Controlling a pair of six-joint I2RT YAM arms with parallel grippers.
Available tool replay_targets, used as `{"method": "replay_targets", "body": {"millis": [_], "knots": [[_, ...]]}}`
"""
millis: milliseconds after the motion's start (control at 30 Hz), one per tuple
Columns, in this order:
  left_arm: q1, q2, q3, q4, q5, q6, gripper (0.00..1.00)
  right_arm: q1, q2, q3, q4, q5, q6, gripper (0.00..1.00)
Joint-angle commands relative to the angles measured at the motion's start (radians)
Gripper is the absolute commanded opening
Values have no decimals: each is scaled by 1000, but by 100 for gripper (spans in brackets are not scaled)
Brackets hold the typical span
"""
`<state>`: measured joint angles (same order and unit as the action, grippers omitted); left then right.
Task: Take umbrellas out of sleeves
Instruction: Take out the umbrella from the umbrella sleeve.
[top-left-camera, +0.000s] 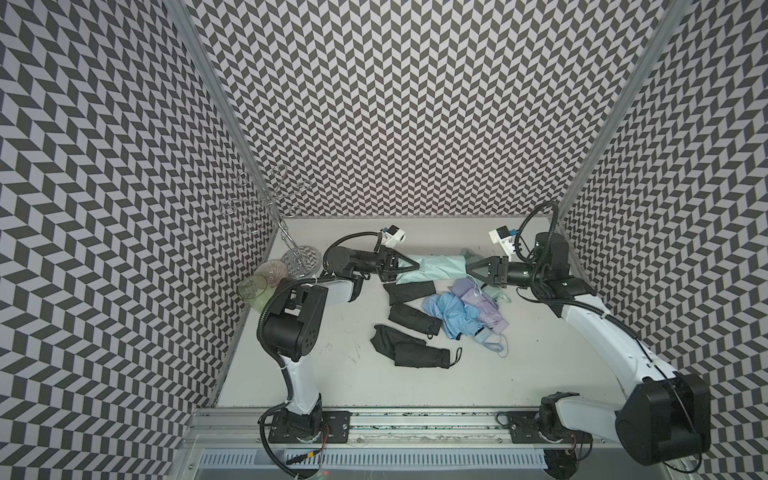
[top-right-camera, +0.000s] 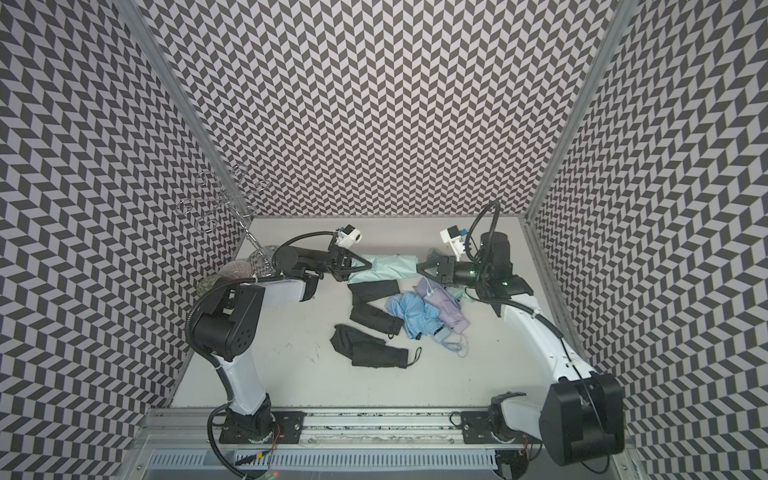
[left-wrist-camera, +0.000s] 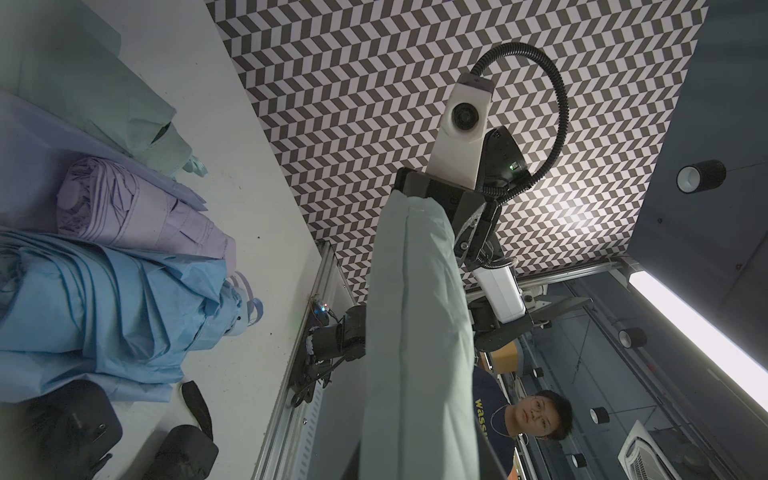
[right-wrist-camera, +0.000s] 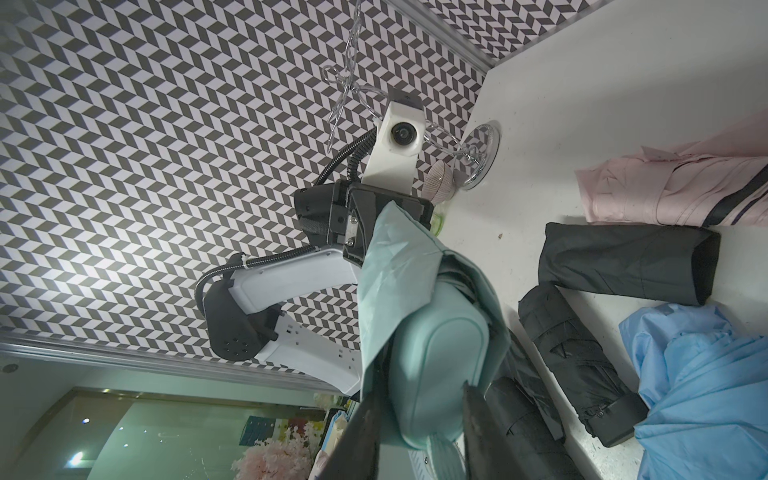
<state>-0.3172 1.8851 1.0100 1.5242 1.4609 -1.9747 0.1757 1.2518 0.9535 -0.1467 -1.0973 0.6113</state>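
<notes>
Far left of the table (top-left-camera: 332, 374) we note the green glass (top-left-camera: 254, 291), well apart from the work. Next, upper ctr in both top views, the left gripper (top-left-camera: 410, 264) is pinched narrow on the left end of the mint sleeve (top-left-camera: 436, 268), fabric bunched btwn its jaws. The sleeve's long axis runs approx. left-right across the frame, left end a touch lower, w/ the open mouth pointing right. At that mouth the mint umbrella (right-wrist-camera: 440, 361) shows its handle, which points right too, straight into the right gripper (top-left-camera: 473, 269). In the right wrist view the fingers (right-wrist-camera: 365, 432) flank the handle on both sides but are still part open, so we read no hold on the umbrella yet. The sleeved umbrella spans btwn the two grippers, one at each end. In the wrist views it looks lifted off the table, tho we can't be sure. Below it, ctr of the top views, lies the pile. At its lower left is a black umbrella (top-left-camera: 419, 356), axis approx. left-right, wrist loop at the right end. Next comes the light blue umbrella (top-left-camera: 451, 311), then the lavender umbrella (top-left-camera: 482, 305) touching it, right-most, near the right gripper.
</notes>
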Motion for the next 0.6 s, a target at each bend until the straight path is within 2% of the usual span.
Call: {"method": "replay_targets", "body": {"millis": [0,67,267,433,567], "knots": [[-30,0,28,324,-27,-26,5,40,15,-2,68,-76,-9,36],[-32,-1,33,325,-30,-26,5,40,22,-3,48,-68,-16,39],[-33,-6,34,325,-29,-26,5,42,60,24,-60,-29,-92,37],[-31,-7,29,325,-27,-25,5,42,89,74,-124,-45,-135,30],[-26,0,18,325,-27,-21,5,43,81,74,-93,-59,-117,18]]}}
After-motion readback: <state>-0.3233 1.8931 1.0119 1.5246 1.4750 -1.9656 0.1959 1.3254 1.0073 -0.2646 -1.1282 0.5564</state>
